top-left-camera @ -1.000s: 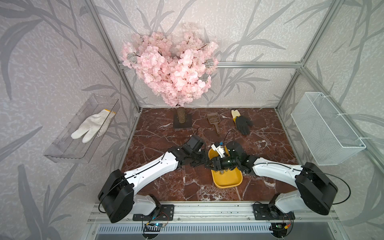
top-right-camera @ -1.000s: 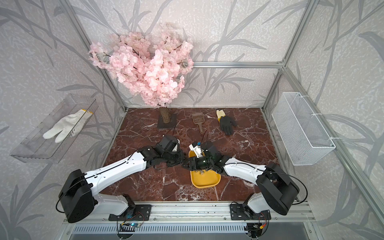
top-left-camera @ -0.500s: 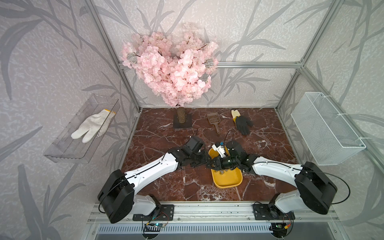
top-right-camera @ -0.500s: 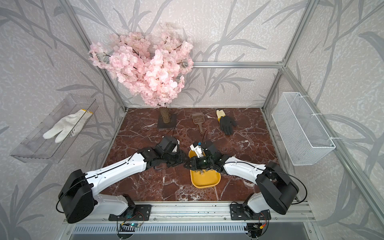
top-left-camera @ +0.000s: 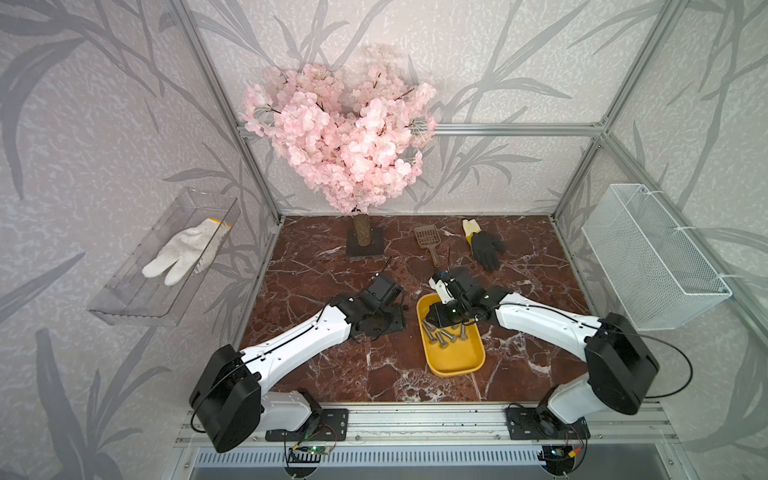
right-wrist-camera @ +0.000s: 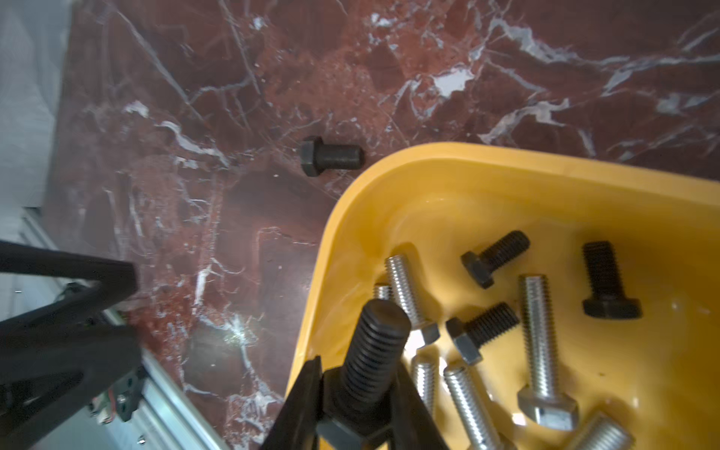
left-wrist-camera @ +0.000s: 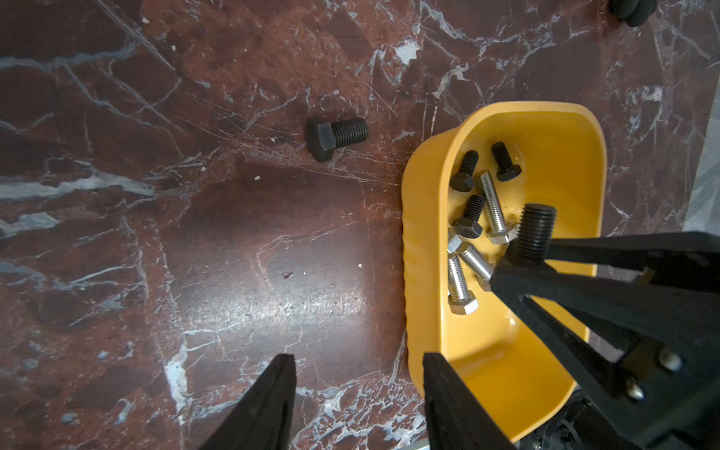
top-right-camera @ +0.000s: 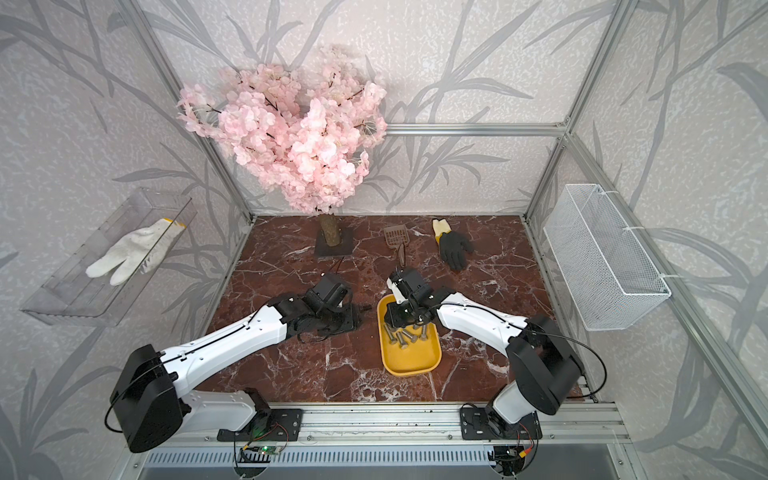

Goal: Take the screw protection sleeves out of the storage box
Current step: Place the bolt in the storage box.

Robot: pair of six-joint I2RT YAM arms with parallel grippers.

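Note:
The yellow storage box (top-left-camera: 455, 357) (top-right-camera: 415, 357) lies on the marble between my arms. In it lie silver bolts (right-wrist-camera: 539, 331) and three loose black screw protection sleeves (right-wrist-camera: 495, 257) (left-wrist-camera: 471, 218). My right gripper (right-wrist-camera: 358, 385) is shut on another sleeve (right-wrist-camera: 374, 350) by its cap end, just above the box's far corner, also in the left wrist view (left-wrist-camera: 533, 233). One sleeve (left-wrist-camera: 337, 137) (right-wrist-camera: 331, 156) lies on the table outside the box. My left gripper (left-wrist-camera: 358, 358) stands open and empty beside the box's wall (left-wrist-camera: 420, 272).
At the back stand a pink blossom tree (top-left-camera: 353, 137) on a dark base, a brown scoop (top-left-camera: 428, 241) and a black glove (top-left-camera: 484, 249). A clear bin with a white glove (top-left-camera: 183, 257) hangs on the left wall, a white wire basket (top-left-camera: 652, 257) on the right.
My left gripper has opened and drawn back a little from the box. My right gripper has closed on the sleeve at my left gripper and carried it over the box.

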